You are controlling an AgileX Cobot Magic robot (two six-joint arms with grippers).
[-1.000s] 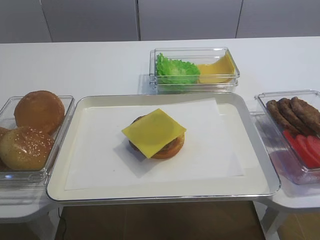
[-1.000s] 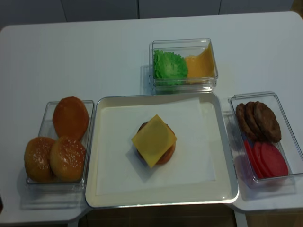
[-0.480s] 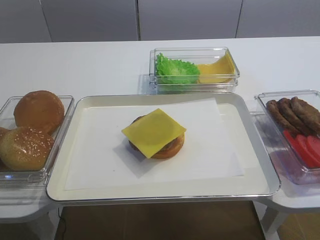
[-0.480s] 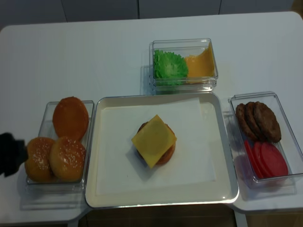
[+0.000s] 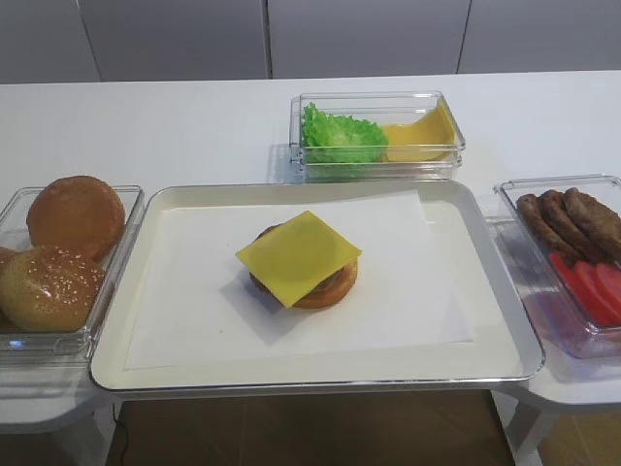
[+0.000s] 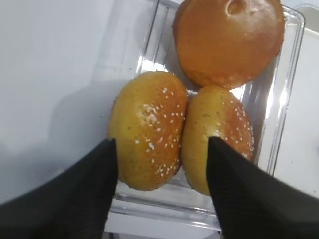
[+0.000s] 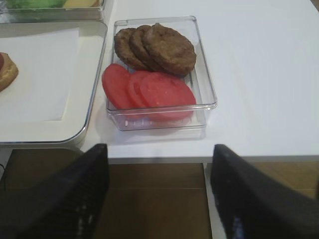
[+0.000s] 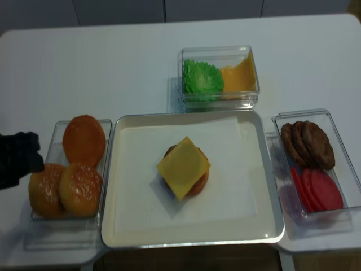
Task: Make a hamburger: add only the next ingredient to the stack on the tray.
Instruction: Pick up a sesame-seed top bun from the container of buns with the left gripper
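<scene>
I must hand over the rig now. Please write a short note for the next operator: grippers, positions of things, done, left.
Left gripper: open, empty, above the two sesame bun tops in the clear bun box.
Right gripper: open, empty, near the box of patties and tomato slices.
Tray: the stack has bun base, patty and cheese slice.
Done: cheese is on.
Left: pick the glossier sesame bun top, beside the tray, and place it on the cheese.
</scene>
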